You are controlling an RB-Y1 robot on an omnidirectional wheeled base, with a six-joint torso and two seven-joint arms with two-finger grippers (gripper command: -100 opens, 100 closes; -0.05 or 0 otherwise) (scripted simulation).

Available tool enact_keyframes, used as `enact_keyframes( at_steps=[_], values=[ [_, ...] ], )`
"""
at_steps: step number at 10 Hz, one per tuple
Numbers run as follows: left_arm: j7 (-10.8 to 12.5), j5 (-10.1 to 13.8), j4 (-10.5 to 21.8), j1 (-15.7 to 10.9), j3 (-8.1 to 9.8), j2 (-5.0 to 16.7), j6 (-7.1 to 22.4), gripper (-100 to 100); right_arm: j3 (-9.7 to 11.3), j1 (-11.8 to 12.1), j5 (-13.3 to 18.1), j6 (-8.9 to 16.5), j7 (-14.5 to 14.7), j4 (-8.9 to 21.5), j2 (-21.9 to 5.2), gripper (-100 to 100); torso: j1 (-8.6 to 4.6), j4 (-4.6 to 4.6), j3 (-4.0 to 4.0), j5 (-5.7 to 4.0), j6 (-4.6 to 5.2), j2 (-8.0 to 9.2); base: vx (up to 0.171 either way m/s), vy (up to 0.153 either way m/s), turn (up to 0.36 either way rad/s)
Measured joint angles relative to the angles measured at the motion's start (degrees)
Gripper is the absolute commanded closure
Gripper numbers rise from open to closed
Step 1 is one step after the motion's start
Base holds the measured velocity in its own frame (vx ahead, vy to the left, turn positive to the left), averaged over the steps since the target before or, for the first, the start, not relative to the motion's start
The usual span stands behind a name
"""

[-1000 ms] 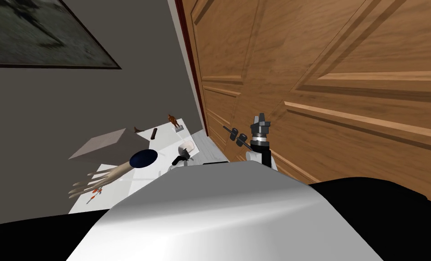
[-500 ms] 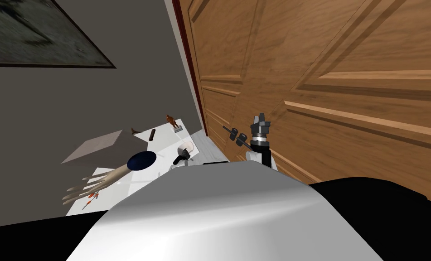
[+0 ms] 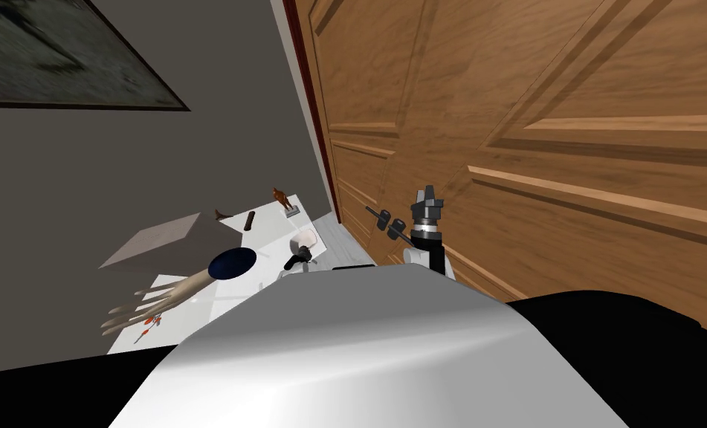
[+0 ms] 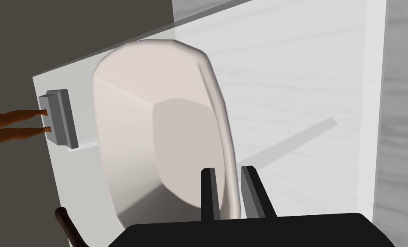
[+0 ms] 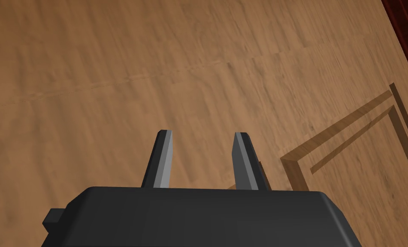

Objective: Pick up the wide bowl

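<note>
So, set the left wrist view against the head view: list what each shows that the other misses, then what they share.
Left wrist view: the left gripper shut on the pale bowl at its rim, one finger inside, one outside. Head view: a model hand with a dark blue base, a grey box, the wooden door, the right gripper raised by it. Shared: bowl, white table, brown figurine.

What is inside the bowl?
The bowl looks empty, save one finger of the left gripper, shut on its rim. The gripper's dark body covers the nearest part of the inside.
</note>
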Motion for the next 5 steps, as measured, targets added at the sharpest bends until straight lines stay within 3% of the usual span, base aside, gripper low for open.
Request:
enact_keyframes(
  at_steps=[1, 4, 5],
  values=[
    [0.0, 0.0, 0.01, 0.01, 0.0, 0.0, 0.01, 100, 0.0, 0.0, 0.0, 0.0, 0.0, 0.0, 0.0, 0, -0.01, 0.01, 0.01, -0.01, 0.0, 0.01, -0.005, -0.012, 0.058],
    [-0.22, 0.47, -3.6, 1.92, -0.95, 0.27, 1.85, 100, 0.0, 0.0, 0.0, 0.0, 0.0, 0.0, 0.0, 0, -0.13, 0.04, 0.07, -0.05, -0.02, 0.1, -0.007, -0.018, 0.042],
    [-0.23, 0.5, -3.71, 2.0, -0.99, 0.3, 2.01, 0, 0.0, 0.0, 0.0, 0.0, 0.0, 0.0, 0.0, 0, -0.09, 0.05, 0.07, -0.04, 0.0, 0.08, 0.0, 0.0, 0.0]
  ],
)
